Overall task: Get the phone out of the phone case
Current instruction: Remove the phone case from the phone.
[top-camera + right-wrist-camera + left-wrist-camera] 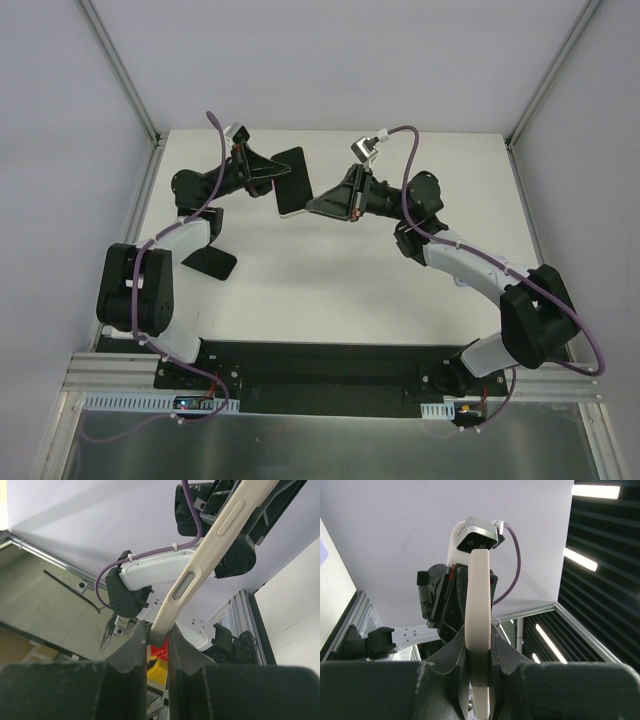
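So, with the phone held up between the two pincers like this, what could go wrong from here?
1. The cased phone hangs above the table, held only at its thin edges by the left pincer and the right pincer; a slip could likely drop it.
2. The right pincer clamps just one end, below the side buttons, so pulling may twist the case or slide onto a button.

The phone [290, 182] hangs over the back middle of the table [330, 300], pinched from either side by the left gripper [271, 180] and the right gripper [323, 205] — no way through there. Nearer, the tabletop between the two arms lies open; a flat dark object [210, 262] sits just beside the left arm.
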Action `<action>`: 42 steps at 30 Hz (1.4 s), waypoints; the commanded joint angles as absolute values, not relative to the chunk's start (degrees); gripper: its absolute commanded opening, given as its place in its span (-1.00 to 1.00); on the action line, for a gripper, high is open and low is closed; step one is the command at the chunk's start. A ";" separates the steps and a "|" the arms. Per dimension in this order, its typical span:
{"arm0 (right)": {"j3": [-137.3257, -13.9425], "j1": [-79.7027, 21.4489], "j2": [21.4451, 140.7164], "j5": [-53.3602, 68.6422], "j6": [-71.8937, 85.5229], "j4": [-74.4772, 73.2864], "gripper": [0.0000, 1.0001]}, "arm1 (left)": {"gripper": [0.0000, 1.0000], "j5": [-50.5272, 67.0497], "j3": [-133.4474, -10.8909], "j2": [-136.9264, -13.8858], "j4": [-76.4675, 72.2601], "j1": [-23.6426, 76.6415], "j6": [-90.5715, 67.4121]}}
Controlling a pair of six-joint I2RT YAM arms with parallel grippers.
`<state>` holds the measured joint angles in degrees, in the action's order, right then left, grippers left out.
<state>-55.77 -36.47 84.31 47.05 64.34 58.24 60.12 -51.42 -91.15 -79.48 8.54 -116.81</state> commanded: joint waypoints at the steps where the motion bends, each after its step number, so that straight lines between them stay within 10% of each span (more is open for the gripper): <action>1: -63.46 -41.75 83.05 56.69 63.90 85.61 -0.97 | -1.00 60.56 -50.89 -90.79 -78.75 11.43 -112.59; 42: -63.28 -37.97 82.71 66.27 56.17 78.84 -0.97 | -1.00 64.42 -52.03 -83.67 -68.73 11.43 -110.13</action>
